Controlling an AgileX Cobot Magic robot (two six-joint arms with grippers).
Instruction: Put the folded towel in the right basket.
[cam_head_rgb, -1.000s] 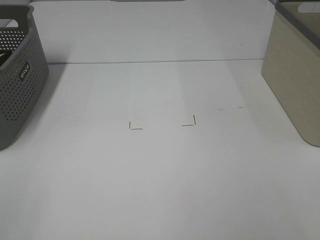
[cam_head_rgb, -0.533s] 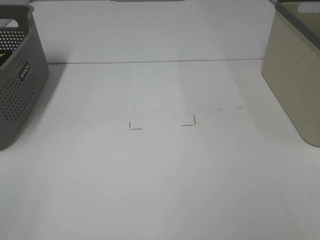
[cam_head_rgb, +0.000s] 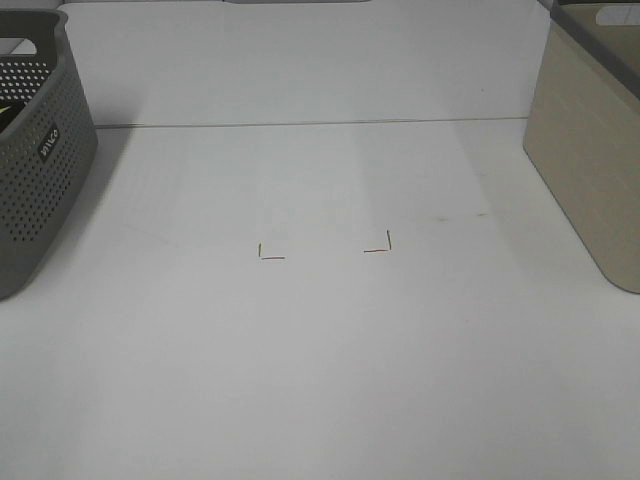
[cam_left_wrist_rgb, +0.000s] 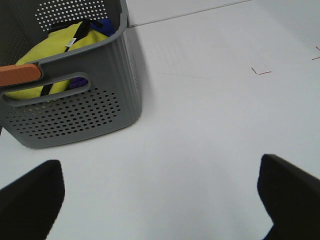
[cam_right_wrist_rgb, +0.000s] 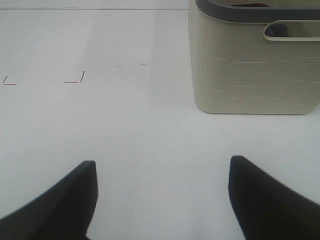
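While no folded towel shows on the table (cam_head_rgb: 320, 380), we note that the only cloth in sight lies inside the grey perforated basket (cam_left_wrist_rgb: 75, 107) on the left: a yellow fabric bundle (cam_left_wrist_rgb: 55, 55) with a dark strap across it and something blue behind. We cannot tell whether this is the towel the task names.

The beige basket (cam_head_rgb: 585, 170) stands at the right edge of the table, upright, well apart from the grey one. Its interior is largely hidden in both views, so we cannot tell what it holds.

The left gripper (cam_left_wrist_rgb: 160, 195) is spread wide and grips nothing; it sits high over bare table near the grey basket. The right gripper (cam_right_wrist_rgb: 162, 195) is likewise wide apart and empty, facing the beige basket. Neither arm appears in the overhead view, which suggests both are drawn back near the table's front edge.

Two small red corner marks (cam_head_rgb: 325, 250) sit mid-table; we judge they outline a working spot for the towel, and nothing lies between them.
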